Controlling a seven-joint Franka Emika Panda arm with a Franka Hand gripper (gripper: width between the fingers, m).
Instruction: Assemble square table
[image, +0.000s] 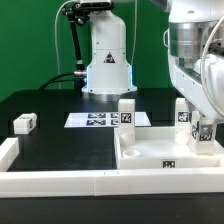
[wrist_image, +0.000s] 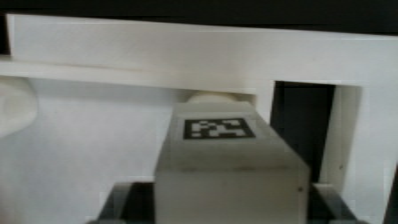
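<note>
- While the arm is reaching down at the scene's right, the gripper (image: 204, 127) is clamping the held leg (wrist_image: 222, 165), a white tagged block. The jaws are standing partly apart and pressing on its two sides.
- In the wrist view the dark fingers (wrist_image: 134, 205) are flanking the held leg with no gap showing, and its tag is facing the camera.
- The held leg is standing upright on the right part of the tabletop (image: 140, 162).
- The tabletop is lying tray side up at the near right of the table (image: 60, 140), with one tag showing on its near wall.
- The corner leg (image: 127, 112) is standing upright at the tabletop's far left corner.
- The middle leg (image: 182, 110) is standing upright at the far edge, just left of the gripper.
- The loose leg (image: 24, 123) is lying at the far left, well apart from the tabletop.
- The marker board (image: 92, 120) is lying flat between the loose leg and the tabletop, in front of the robot base (image: 107, 65).
- White bars (image: 60, 182) are running along the table's left and near edges.
- The picture edge is cutting off the arm's upper part and the tabletop's right end.
- In the exterior view the fingertips are blurring into the held leg.
- In the wrist view the held leg's far end is merging with the white tabletop.
</note>
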